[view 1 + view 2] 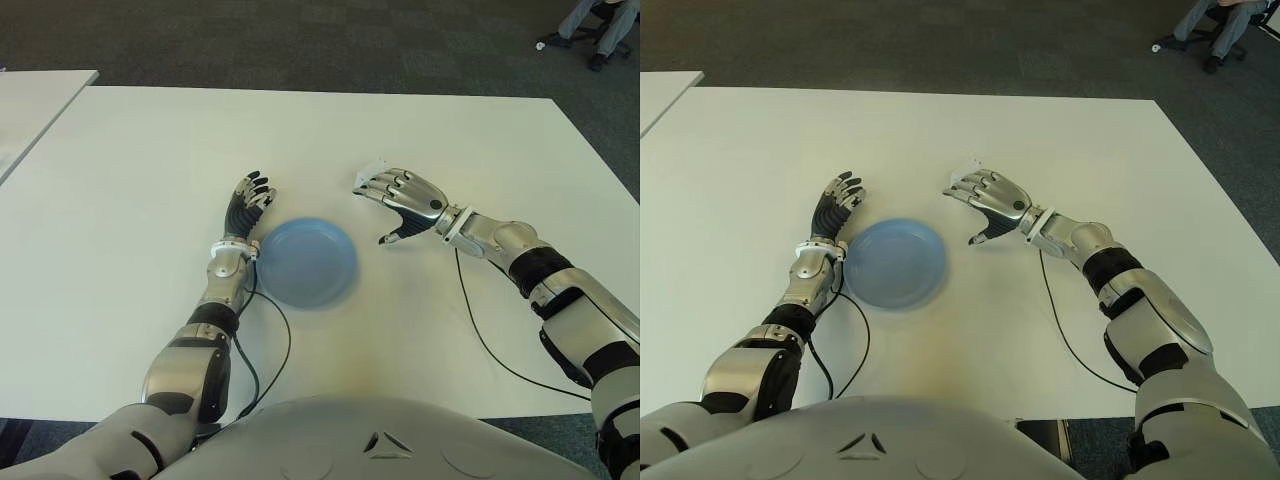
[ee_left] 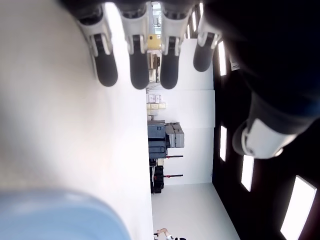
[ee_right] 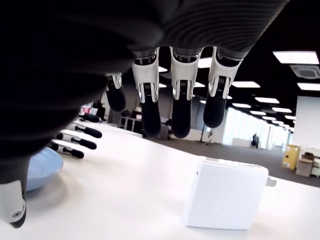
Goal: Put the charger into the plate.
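White and broad, the surface (image 1: 150,150) fills most of the head views, with dark carpet beyond it and a seated person's legs (image 1: 590,25) at the far corner. One small white boxy plastic charger (image 3: 225,197) sits on the surface just past the fingertips of the right hand (image 1: 400,195), on the side away from the robot; in the head views only a sliver of it (image 1: 374,168) peeks out above the knuckles. That hand hovers palm down with its fingers (image 3: 181,107) extended and loosely spread, holding nothing. The charger looks nearly cubic, so its long axis is hard to judge, though a short prong stub seems to point away from the plate. One round pale blue plate (image 1: 305,262) lies between the two hands, nearer the robot than the charger and toward the robot's left of it. The left hand (image 1: 248,205) shows just beside the plate's left rim, fingers straight and empty. The right hand is plainly the nearer one for the pick.
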You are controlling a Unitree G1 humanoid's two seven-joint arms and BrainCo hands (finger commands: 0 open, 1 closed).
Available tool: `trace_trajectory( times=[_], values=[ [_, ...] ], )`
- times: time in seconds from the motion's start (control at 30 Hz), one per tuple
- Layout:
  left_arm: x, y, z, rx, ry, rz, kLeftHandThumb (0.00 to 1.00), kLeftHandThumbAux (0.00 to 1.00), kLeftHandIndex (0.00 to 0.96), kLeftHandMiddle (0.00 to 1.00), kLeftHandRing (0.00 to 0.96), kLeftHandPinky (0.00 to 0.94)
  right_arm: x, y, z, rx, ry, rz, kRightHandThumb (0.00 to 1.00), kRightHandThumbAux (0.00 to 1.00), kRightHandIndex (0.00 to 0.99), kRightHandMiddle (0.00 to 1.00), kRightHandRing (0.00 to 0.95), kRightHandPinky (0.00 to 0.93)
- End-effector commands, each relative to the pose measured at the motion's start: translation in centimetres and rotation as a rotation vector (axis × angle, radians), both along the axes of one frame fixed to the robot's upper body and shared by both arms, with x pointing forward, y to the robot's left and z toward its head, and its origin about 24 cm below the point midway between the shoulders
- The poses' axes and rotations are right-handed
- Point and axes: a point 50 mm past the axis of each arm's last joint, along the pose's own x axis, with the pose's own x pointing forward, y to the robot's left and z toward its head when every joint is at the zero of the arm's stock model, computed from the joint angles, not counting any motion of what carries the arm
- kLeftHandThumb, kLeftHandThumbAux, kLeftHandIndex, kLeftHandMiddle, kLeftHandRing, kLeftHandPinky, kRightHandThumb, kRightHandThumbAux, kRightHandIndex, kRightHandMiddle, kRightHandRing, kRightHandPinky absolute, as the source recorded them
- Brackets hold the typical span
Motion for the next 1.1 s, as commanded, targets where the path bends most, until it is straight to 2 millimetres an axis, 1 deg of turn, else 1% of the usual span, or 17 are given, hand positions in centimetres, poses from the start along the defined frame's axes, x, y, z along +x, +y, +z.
trace_trajectory(
  times=[0.03,0.17,0.3,0.43,0.6,0.83,0.97,1.1],
  values=[
    [-3.2,0.0,-3.8,-0.002,0.209,0.022,0.004,0.612,0.156,0.215,0.214,0.229,0.2,0.2,-0.2,-0.016,0.03,-0.036,0.0,0.555,0.083,0.175,0.156,0.122],
    [-3.3,0.0,-3.8,-0.002,0.207,0.024,0.004,0.611,0.16,0.217,0.216,0.23,0.9,0.6,-0.1,-0.032,0.038,-0.067,0.0,0.544,0.05,0.127,0.104,0.051],
    [-3.2,0.0,-3.8,-0.002,0.208,0.024,0.006,0.609,0.161,0.218,0.215,0.227,1.5,1.0,-0.1,-0.039,0.044,-0.084,0.0,0.543,0.024,0.094,0.068,0.011],
    [-3.2,0.0,-3.8,0.0,0.21,0.023,0.005,0.61,0.16,0.218,0.212,0.221,1.9,1.4,-0.1,-0.043,0.054,-0.096,0.0,0.541,0.007,0.072,0.046,0.002],
    [-3.3,0.0,-3.8,0.0,0.208,0.024,0.005,0.616,0.159,0.216,0.212,0.225,2.3,1.9,-0.2,-0.038,0.098,-0.116,0.0,0.512,0.0,0.033,0.007,0.0],
    [-3.4,0.0,-3.8,0.0,0.202,0.022,0.01,0.611,0.156,0.208,0.207,0.218,2.8,2.6,-0.5,-0.026,0.155,-0.148,0.0,0.491,0.0,0.007,0.0,0.0],
    [-3.5,0.0,-3.8,0.001,0.2,0.02,0.01,0.604,0.154,0.206,0.204,0.215,3.2,3.1,-1.0,-0.025,0.191,-0.192,0.0,0.482,0.0,0.001,0.0,0.0],
    [-3.5,0.0,-3.8,-0.002,0.198,0.022,0.01,0.603,0.155,0.206,0.203,0.215,3.4,3.1,-1.2,-0.016,0.219,-0.219,0.0,0.478,0.0,0.0,0.0,0.0]
  ],
)
